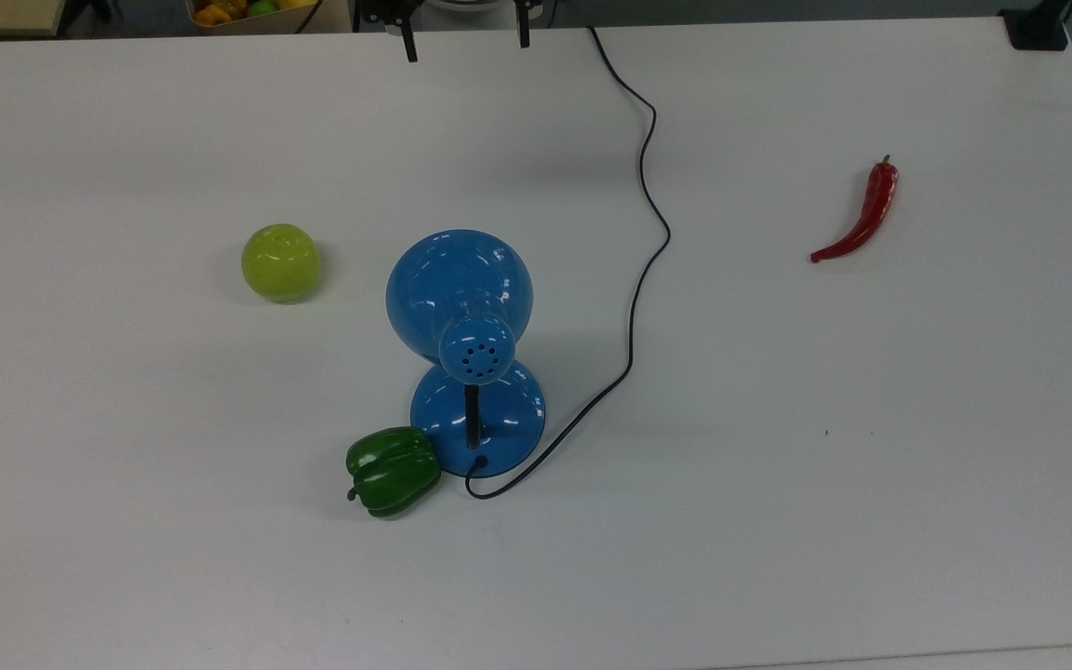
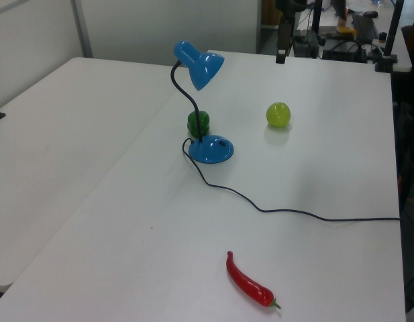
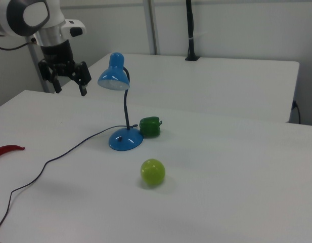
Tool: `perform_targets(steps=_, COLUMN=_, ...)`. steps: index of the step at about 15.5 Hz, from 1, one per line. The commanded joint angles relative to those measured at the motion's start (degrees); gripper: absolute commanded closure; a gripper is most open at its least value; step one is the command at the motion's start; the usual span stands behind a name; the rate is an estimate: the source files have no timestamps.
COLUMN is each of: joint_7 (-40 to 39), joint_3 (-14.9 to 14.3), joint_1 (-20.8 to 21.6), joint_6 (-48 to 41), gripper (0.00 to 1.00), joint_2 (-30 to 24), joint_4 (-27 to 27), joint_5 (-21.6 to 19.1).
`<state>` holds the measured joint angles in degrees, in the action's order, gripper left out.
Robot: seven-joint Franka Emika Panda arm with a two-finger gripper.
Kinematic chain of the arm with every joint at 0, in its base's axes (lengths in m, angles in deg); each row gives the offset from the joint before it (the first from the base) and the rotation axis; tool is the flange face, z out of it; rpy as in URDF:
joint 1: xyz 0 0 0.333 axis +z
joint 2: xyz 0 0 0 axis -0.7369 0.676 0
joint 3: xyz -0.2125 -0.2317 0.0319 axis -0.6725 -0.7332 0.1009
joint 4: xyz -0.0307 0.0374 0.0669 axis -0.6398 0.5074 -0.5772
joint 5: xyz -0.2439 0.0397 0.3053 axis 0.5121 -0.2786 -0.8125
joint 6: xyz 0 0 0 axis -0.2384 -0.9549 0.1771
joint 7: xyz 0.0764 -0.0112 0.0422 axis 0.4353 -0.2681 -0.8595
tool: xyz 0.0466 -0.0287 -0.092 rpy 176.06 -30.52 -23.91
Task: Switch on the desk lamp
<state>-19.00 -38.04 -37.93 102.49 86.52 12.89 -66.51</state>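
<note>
The desk lamp stands mid-table: a glossy blue dome shade (image 1: pixel 457 288) with vent holes leans over its round blue base (image 1: pixel 499 419) on a black neck. From the base its thin dark cord (image 1: pixel 645 191) snakes to the table's far edge. The side views show the same shade (image 2: pixel 201 64) (image 3: pixel 114 76) and base (image 2: pixel 212 149) (image 3: pixel 126 139). My gripper (image 1: pixel 466 42) (image 3: pixel 70 88) hangs open and empty at the top view's upper edge, well above the table and far from the lamp. One finger (image 2: pixel 280 52) appears in the left view.
A green bell pepper (image 1: pixel 392 470) touches the lamp base on the top view's left. A yellow-green apple (image 1: pixel 281 262) lies further left. A red chilli (image 1: pixel 862 219) lies far to the top view's right. A box of toy fruit (image 1: pixel 238 11) sits beyond the table.
</note>
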Motion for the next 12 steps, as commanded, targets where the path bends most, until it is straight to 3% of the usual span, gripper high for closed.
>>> perform_targets(steps=1, joint_7=-1.7, joint_3=-0.1, joint_1=0.0, joint_6=1.3, gripper=0.40, joint_2=-0.5, joint_4=0.9, joint_5=-1.3)
perform_targets(steps=4, joint_7=-1.8, joint_3=-0.1, joint_1=0.0, joint_6=1.3, gripper=0.68, joint_2=-0.4, joint_4=0.9, joint_5=-1.4)
perform_targets(steps=7, joint_7=-1.7, joint_3=0.0, joint_1=0.2, joint_6=1.3, gripper=0.90, joint_2=-0.4, joint_4=1.0, joint_5=-1.4)
perform_targets(steps=12, joint_7=-1.7, joint_3=0.0, joint_1=0.4, joint_6=1.3, gripper=0.98, joint_2=-0.3, joint_4=1.0, joint_5=-1.4)
